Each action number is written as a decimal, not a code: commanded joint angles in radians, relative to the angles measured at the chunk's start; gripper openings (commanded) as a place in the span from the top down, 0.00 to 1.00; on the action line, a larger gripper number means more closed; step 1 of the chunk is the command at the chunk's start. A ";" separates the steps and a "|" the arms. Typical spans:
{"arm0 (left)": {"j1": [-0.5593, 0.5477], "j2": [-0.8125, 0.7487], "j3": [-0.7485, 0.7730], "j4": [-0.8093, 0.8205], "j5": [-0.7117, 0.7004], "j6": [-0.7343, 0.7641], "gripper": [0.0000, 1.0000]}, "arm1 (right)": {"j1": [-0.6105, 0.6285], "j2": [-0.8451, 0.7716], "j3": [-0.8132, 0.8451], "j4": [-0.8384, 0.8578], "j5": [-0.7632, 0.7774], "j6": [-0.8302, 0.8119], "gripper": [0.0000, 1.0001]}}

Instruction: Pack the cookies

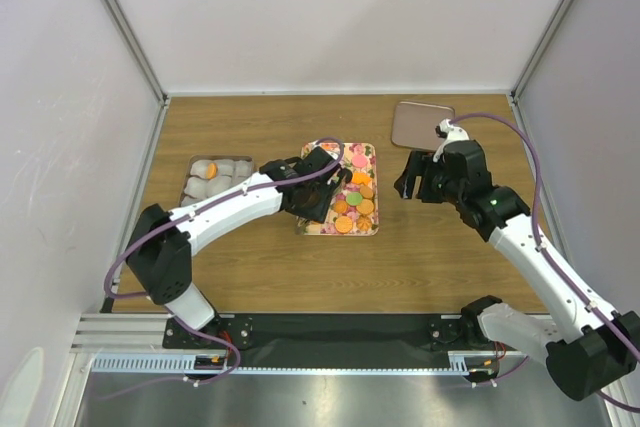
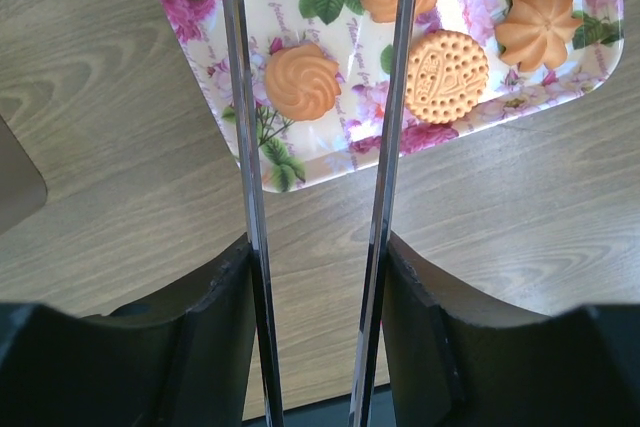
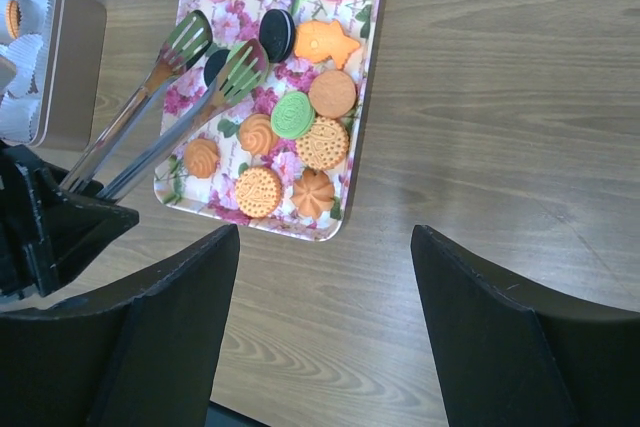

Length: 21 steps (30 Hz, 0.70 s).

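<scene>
Looking down on cookies in orange, green, pink and black, spread over a flowered tray at the middle of the table. Reaches over the tray's left side with the left gripper, fingers pressed on the outsides of tongs, gripping them with the 2 arms apart. Frames 1 orange swirl cookie between those arms in the left wrist view, contact impossible to judge; cuts off the tong heads and the far part of the tray there. Hides part of 1 black cookie behind a tong head in the right wrist view. Hangs the right gripper just right of the tray, jaws wide apart, holding nothing. Shows a tin left of the tray with white cups and 1 orange cookie in a cup; clipped at the frame edge in the right wrist view. Shows a lid at the far right.
</scene>
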 commanded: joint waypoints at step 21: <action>-0.006 0.059 0.078 0.042 -0.024 0.024 0.57 | -0.004 -0.056 -0.016 -0.020 0.018 -0.014 0.24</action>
